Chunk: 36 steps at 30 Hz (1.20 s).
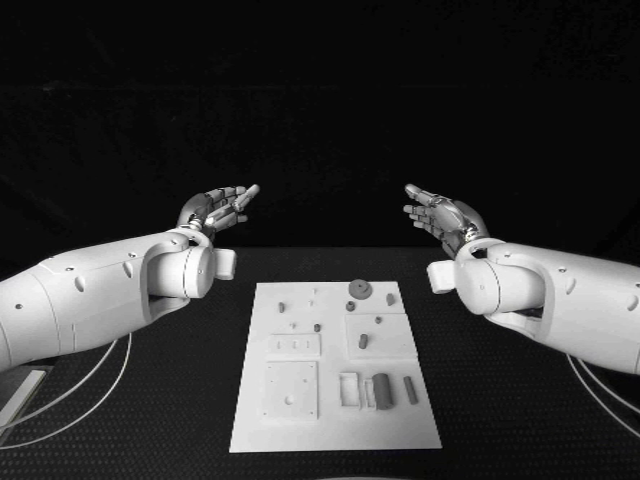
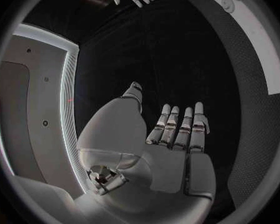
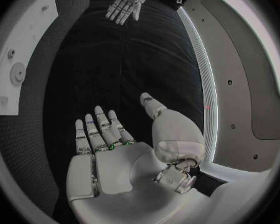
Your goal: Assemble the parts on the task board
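The white task board (image 1: 335, 420) lies in the middle of the black table. Small grey parts lie on it: a round disc (image 1: 361, 289) near its far edge, a short peg (image 1: 363, 341) in the middle, and upright blocks (image 1: 382, 390) near the front right. My left hand (image 1: 216, 209) is raised beyond the board's far left, fingers spread, holding nothing. My right hand (image 1: 438, 212) mirrors it at the far right, also spread and empty. The left wrist view shows my left hand (image 2: 171, 134) with straight fingers; the right wrist view shows my right hand (image 3: 115, 139) the same way, with the board (image 3: 15, 59) at the side.
A pale flat surface (image 1: 3, 395) lies at the near left corner of the table. Thin cables (image 1: 90, 385) hang under both arms. Black table (image 1: 190, 400) surrounds the board on both sides.
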Each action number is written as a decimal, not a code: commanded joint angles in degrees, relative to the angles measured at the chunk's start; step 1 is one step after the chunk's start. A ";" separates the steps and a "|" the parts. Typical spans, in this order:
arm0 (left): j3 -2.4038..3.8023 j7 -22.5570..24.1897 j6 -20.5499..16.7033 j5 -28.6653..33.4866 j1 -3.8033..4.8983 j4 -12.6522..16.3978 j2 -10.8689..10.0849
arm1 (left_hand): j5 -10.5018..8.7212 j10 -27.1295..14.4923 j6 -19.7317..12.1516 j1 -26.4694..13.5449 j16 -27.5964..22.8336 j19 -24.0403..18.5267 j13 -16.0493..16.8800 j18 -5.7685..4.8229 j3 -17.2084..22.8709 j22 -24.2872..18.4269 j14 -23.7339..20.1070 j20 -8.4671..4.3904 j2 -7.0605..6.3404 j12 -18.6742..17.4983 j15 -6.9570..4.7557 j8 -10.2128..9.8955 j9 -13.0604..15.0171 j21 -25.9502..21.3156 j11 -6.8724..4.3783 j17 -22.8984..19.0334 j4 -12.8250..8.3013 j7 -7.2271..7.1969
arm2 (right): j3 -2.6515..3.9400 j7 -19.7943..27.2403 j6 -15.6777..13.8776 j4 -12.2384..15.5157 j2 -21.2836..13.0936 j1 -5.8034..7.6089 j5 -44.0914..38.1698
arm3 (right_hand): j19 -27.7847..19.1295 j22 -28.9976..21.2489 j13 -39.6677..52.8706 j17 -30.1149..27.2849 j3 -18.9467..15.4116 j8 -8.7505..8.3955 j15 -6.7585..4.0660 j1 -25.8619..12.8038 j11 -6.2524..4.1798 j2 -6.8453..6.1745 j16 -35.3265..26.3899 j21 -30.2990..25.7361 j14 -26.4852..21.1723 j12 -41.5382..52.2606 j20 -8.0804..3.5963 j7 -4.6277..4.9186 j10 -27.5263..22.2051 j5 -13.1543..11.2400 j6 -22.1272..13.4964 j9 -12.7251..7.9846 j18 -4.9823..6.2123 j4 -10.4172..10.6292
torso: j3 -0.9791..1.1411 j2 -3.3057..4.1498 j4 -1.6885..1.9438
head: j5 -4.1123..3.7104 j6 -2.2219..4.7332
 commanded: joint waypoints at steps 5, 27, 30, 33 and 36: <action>-0.79 -6.30 8.50 0.10 1.38 -2.16 0.47 | 0.41 1.74 1.54 2.81 0.70 1.26 0.24 -0.85 -0.01 1.53 1.38 0.28 -0.03 0.40 0.46 0.97 1.10 0.40 0.42 1.40 0.88 0.48 | -2.34 -11.86 17.06 -4.50 1.04 3.69 -3.00 | 0.57 3.55 0.25 2.27 0.59 1.38 1.36 2.64 1.01 0.38 2.48 0.61 2.40 0.72 0.58 5.41 1.78 0.34 1.74 1.64 -0.36 -2.23 | -0.04 0.01 -0.01 | 0.05 -0.13; -1.06 -8.91 19.79 -14.91 1.38 0.94 -2.68 | 0.58 26.07 15.70 19.81 14.26 23.91 3.80 5.68 2.03 3.13 30.45 -4.48 -1.15 8.97 -3.06 4.85 0.91 8.73 4.28 9.32 0.19 5.86 | -3.10 -14.38 14.49 -13.97 5.85 4.99 -50.53 | 24.07 29.16 2.15 8.30 4.75 8.21 -1.60 15.75 0.31 -5.10 14.32 7.73 25.71 7.16 -1.60 5.32 17.41 0.51 16.12 4.60 7.32 -10.78 | -0.07 0.64 -0.23 | 0.10 0.29; -1.06 -8.46 19.42 -15.40 1.39 1.62 -2.60 | 0.51 26.64 16.06 20.49 15.79 27.29 3.59 6.13 0.76 3.22 33.88 -5.39 -1.48 8.43 -4.73 4.29 0.34 9.76 4.22 10.59 0.67 5.78 | -3.02 -15.01 15.01 -14.76 6.50 5.03 -54.96 | 28.97 28.74 3.25 9.20 4.87 8.75 -3.80 17.07 -1.63 -5.69 16.23 8.94 30.76 9.29 -1.95 5.34 22.18 0.48 18.11 4.63 8.99 -10.82 | 0.11 1.05 0.12 | 0.17 0.07; -1.06 -8.24 19.23 -15.53 1.39 2.60 -2.58 | 0.48 26.76 16.21 20.48 15.71 27.76 3.44 6.00 -0.09 2.98 34.18 -5.59 -1.57 8.05 -4.85 4.01 0.06 9.57 4.22 10.93 0.74 5.77 | -2.98 -15.34 15.45 -15.83 7.24 5.02 -59.80 | 34.11 28.62 4.15 10.27 4.67 9.39 -6.04 18.41 -3.30 -6.82 18.19 10.57 35.76 10.81 -2.36 4.77 26.00 0.40 20.06 4.86 10.66 -10.81 | 0.31 1.45 0.56 | 0.02 0.05; -1.03 -7.97 19.25 -15.54 1.39 4.85 -3.49 | 0.47 26.94 16.39 20.08 15.45 28.19 3.26 5.77 -0.99 2.67 34.34 -5.82 -1.36 7.58 -4.90 3.68 -0.27 9.27 4.31 11.33 0.82 5.92 | -2.97 -16.22 16.68 -16.84 8.33 5.00 -66.08 | 39.20 28.57 5.32 11.59 4.41 9.86 -8.38 19.96 -5.11 -7.37 20.31 12.26 40.83 12.56 -2.73 4.08 30.18 0.41 21.68 5.13 12.20 -10.84 | 0.49 2.10 1.11 | -0.26 0.18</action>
